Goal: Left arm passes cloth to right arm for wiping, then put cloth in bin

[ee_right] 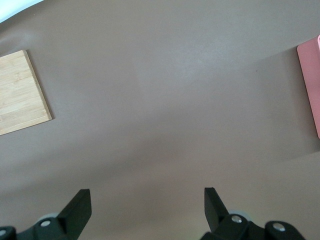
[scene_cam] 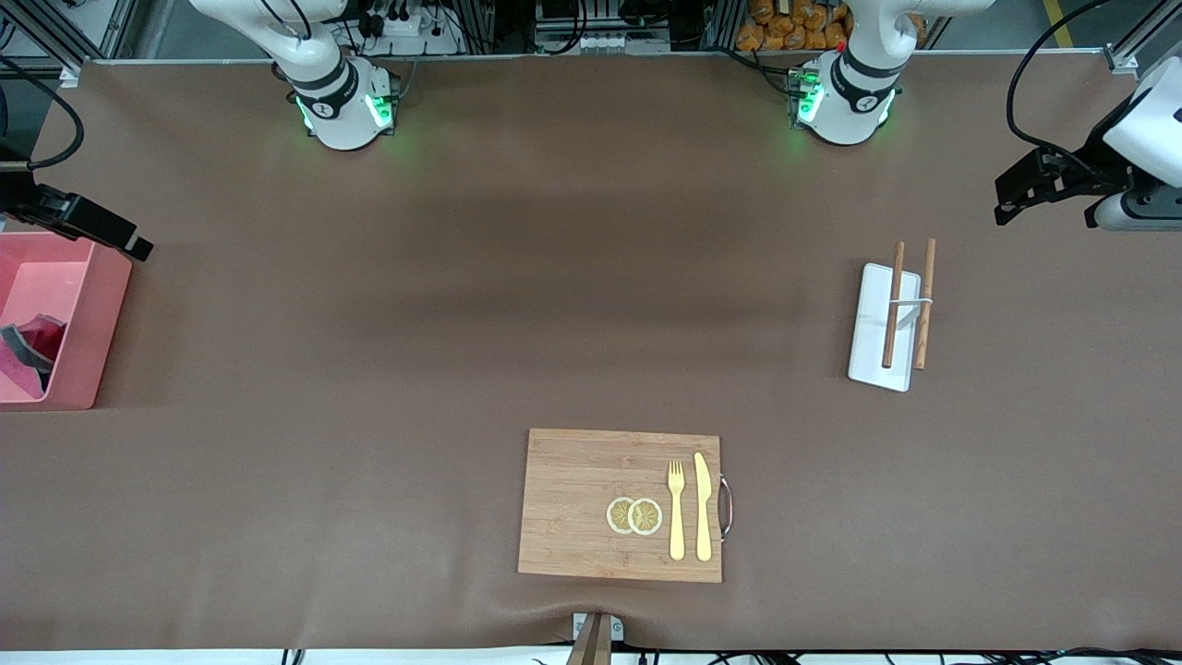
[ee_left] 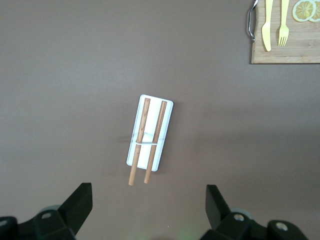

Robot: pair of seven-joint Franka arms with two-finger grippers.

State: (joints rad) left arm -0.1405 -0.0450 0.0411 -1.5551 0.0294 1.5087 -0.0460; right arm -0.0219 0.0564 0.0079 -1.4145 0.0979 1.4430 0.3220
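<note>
A brown mat covers the whole table (scene_cam: 369,388), smooth apart from a small pucker at its edge nearest the front camera. Along the top of the front view, past the two arm bases with their green lights, stand metal frames, cables and a heap of orange packets.

The cloth (scene_cam: 28,356) lies crumpled inside the bin (scene_cam: 97,323), crimson-pink with a dark grey fold showing; the bin sits at the right arm's end of the table. The right gripper (ee_right: 147,207) hangs over bare mat just beside the bin (a corner of the pink wall shows in the right wrist view), its fingers spread wide and holding nothing. The left gripper (ee_left: 149,205) hangs over the mat at the left arm's end, near the white tray (scene_cam: 873,323), with its fingers likewise spread and empty.

Two brown sticks (scene_cam: 910,305) lie across the tray, joined by a thin white band. Nearer the front camera, about midway along the table, a wooden board (scene_cam: 572,503) with a metal handle carries two lemon slices (scene_cam: 634,515), a yellow fork (scene_cam: 676,508) and a yellow knife (scene_cam: 703,506) side by side
</note>
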